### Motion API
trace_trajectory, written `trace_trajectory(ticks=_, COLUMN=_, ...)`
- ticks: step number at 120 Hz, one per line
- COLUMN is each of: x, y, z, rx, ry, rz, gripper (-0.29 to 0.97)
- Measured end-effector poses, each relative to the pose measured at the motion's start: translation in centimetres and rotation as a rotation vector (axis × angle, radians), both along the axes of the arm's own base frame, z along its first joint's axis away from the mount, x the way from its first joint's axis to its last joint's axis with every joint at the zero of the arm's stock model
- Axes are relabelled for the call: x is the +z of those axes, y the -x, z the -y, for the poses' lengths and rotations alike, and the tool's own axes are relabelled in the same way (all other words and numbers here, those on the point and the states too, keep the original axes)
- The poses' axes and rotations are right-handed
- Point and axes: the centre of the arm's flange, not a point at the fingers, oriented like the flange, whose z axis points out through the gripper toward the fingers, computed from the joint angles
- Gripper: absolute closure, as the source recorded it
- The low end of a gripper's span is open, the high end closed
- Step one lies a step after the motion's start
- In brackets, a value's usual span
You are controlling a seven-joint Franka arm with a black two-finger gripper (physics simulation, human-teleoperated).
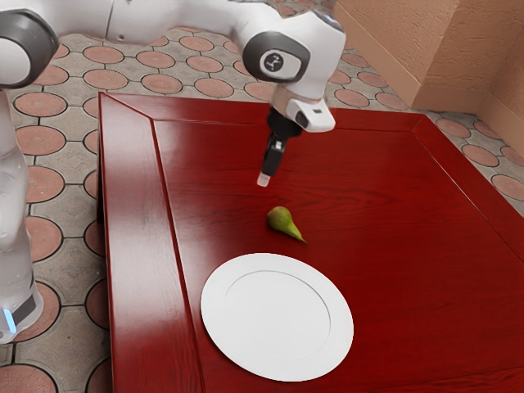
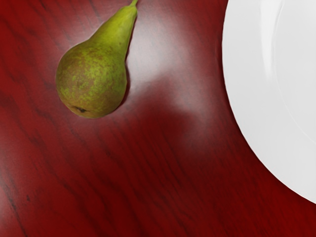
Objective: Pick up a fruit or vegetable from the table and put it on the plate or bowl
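Gripper (image 1: 264, 176) hangs tip-down above the dark red wooden worktop (image 1: 393, 205), off the surface and carrying nothing. Seen edge-on from the side camera, so I cannot tell whether it is open or closed. Green pear (image 1: 282, 221) lies on its side on the worktop just past the gripper, toward the plate, untouched. Its round end is nearer the gripper and its stem end points to the exterior view's right and toward the plate. White round plate (image 1: 277, 315) sits flat near the worktop's front edge, close to the pear but apart from it, with bare wood between them. The wrist view shows brownish speckling on the pear's (image 2: 94, 74) round end. Terracotta tiled floor (image 1: 106, 78) surrounds the worktop.
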Motion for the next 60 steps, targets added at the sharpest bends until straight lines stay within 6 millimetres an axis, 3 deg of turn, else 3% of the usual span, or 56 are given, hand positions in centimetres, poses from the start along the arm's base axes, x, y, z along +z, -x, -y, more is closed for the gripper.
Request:
trace_trajectory(ticks=15, x=-1.7, y=-0.2, z=-0.4, rx=0.004, ry=0.002, rz=0.005, gripper=0.0)
trace_trajectory(ticks=46, x=-2.1, y=-0.8, z=-3.7, rx=0.054, ry=0.002, rz=0.036, gripper=0.0)
trace_trajectory(ticks=60, x=-2.9, y=-1.3, z=-4.1, rx=0.059, ry=0.001, rz=0.034, gripper=0.0)
